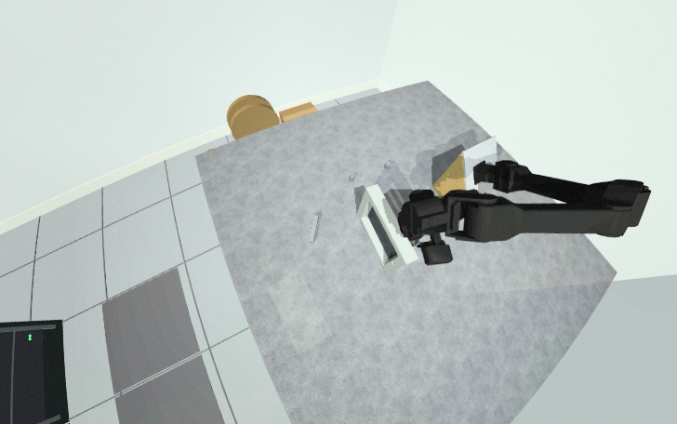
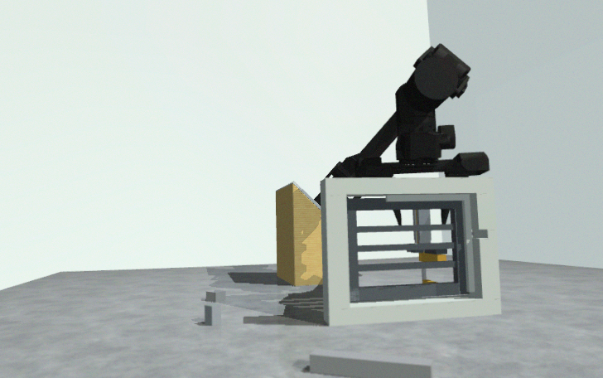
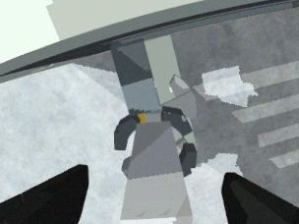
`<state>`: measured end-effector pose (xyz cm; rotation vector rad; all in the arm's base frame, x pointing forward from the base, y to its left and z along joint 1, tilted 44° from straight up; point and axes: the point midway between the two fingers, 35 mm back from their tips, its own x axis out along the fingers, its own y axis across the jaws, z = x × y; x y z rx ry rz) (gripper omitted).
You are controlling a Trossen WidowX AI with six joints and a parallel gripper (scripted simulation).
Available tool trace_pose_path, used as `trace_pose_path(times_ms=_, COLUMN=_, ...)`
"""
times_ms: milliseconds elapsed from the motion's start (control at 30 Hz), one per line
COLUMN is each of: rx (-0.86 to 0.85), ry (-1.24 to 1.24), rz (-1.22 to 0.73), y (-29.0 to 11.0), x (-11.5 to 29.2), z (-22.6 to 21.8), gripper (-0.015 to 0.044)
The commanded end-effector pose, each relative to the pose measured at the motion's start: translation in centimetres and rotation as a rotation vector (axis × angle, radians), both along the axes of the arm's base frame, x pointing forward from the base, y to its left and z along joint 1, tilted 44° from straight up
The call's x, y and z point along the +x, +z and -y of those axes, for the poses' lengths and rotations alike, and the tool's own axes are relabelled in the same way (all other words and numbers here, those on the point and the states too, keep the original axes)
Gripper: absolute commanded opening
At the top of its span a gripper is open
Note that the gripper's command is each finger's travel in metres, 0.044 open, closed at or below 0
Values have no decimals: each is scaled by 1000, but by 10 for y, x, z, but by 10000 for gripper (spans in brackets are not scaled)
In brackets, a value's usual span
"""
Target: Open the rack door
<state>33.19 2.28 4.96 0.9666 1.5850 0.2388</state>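
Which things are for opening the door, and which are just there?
For the job:
- black jointed robot arm
- black two-fingered tool
- dark grey barred door
- pale rectangular frame
- grey upright handle

Seemingly just there:
- long grey bar
- yellow slope-topped block

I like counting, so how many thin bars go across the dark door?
3: an upper bar, a middle bar and a lower bar, one below another. I see no hidden ones.

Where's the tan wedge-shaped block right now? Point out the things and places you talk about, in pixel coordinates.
In the exterior view, the tan block (image 1: pixel 451 174) (image 2: pixel 306 240) stands on the table just left of the white frame (image 1: pixel 373 192) (image 2: pixel 335 249), partly hidden behind it.
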Motion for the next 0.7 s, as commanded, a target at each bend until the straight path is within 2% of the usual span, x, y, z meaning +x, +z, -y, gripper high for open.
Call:
trace_pose_path(times_ms=0, rx=13, ry=-226, rz=-215, y=0, x=0, z=0, gripper=292)
trace_pose_path(times_ms=667, rx=62, ry=-944, rz=-897, y=0, x=0, z=0, gripper=292)
